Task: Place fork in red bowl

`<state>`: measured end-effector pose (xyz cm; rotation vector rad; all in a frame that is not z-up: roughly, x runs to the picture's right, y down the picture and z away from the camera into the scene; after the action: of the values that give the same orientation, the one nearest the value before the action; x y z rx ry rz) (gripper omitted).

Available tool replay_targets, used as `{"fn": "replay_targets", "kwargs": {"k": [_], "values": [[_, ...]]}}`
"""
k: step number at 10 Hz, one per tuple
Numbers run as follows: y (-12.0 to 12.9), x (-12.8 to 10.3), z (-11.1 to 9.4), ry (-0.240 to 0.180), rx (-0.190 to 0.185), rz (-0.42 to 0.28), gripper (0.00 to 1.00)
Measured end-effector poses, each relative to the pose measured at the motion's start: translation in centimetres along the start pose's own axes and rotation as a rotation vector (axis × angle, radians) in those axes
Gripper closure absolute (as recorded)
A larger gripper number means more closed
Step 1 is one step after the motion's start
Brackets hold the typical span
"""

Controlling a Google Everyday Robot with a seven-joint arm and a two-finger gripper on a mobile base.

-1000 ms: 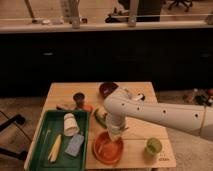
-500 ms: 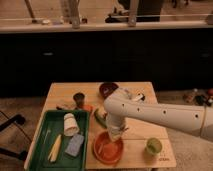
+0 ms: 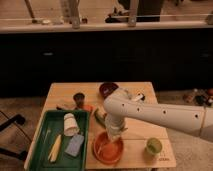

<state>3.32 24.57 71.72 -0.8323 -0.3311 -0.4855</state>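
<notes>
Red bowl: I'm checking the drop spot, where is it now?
Camera view: the red bowl sits near the table's front edge, just right of the green tray, left of the green cup, with the gripper over it.

A: What colour is the bowl (image 3: 99, 153) under the white gripper (image 3: 114, 134)?
B: Orange-red; the smaller bowl (image 3: 108, 89) is dark maroon, the tray (image 3: 38, 145) green, its sponge (image 3: 75, 145) blue, the cup (image 3: 153, 146) pale green
</notes>
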Motion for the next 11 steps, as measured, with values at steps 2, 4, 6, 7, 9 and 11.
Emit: {"fn": "replay_targets", "kwargs": {"k": [2, 4, 6, 7, 9, 11], "values": [[-0.06, -0.37, -0.2, -0.033, 0.006, -0.032, 1.0], [-0.11, -0.55, -0.3, -0.063, 0.014, -0.053, 1.0], [0.01, -0.64, -0.32, -0.102, 0.023, -0.066, 1.0], [0.08, -0.75, -0.27, -0.137, 0.034, -0.074, 1.0], [0.46, -0.72, -0.13, -0.192, 0.041, -0.084, 1.0], [0.3, -1.2, -0.01, -0.209, 0.049, -0.105, 1.0]]}}
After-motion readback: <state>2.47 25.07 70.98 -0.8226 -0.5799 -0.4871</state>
